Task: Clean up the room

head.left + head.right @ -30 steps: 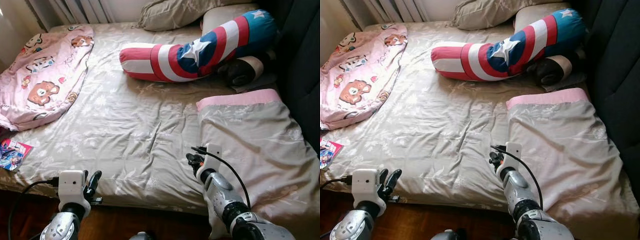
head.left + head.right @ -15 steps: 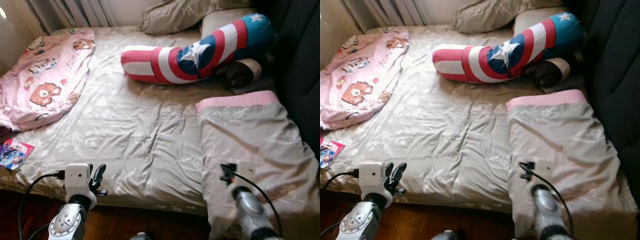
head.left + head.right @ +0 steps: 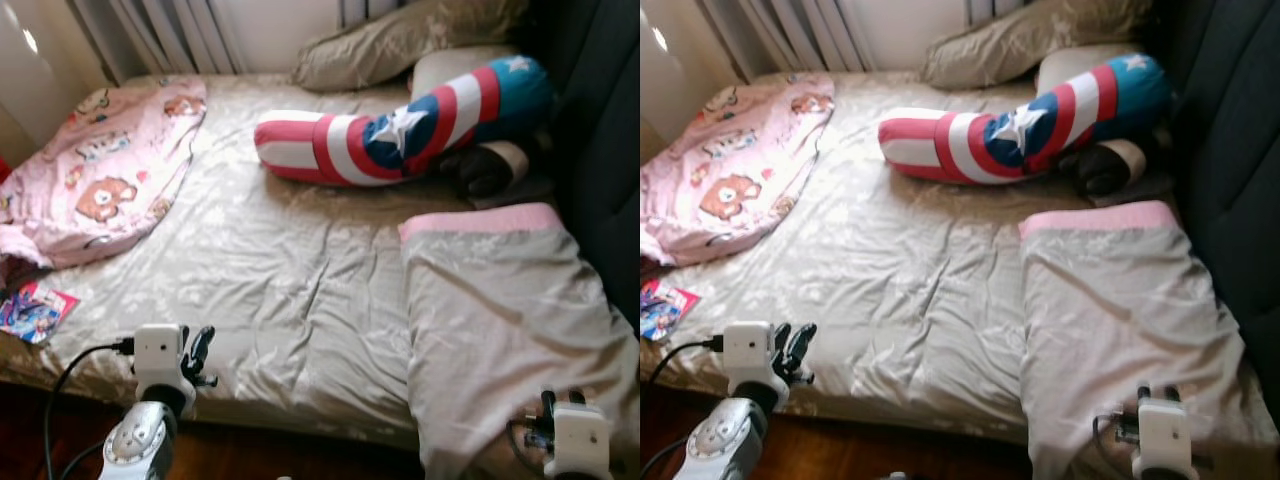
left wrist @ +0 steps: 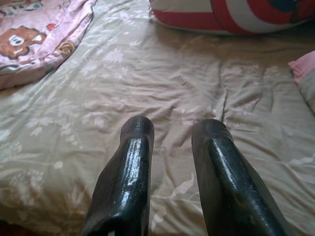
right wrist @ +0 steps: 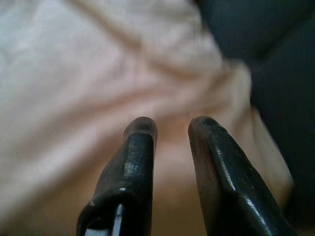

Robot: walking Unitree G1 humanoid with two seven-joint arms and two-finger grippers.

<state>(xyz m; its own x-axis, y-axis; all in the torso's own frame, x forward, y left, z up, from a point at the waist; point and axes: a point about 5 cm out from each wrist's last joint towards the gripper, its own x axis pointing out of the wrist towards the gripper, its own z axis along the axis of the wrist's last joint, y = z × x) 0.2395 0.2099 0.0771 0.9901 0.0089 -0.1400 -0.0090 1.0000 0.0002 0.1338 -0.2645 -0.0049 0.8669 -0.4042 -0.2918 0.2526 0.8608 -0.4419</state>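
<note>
On bed, right side: folded blanket, grey with pink edge, lying flat, near corner overhanging foot. We judge it soft, light, limp; will sag and unfold if lifted at one point. We advise pinching near corner hem. Right claw just above blanket's near corner, fingers slightly apart, holding nothing. Left claw over sheet at bed's foot, slightly spread, empty.

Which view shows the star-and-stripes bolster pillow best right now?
The left eye view: the bolster pillow lies whole across the bed's head end. The right eye view shows the same. The left wrist view catches its lower edge; the right wrist view faces the grey blanket.
</note>
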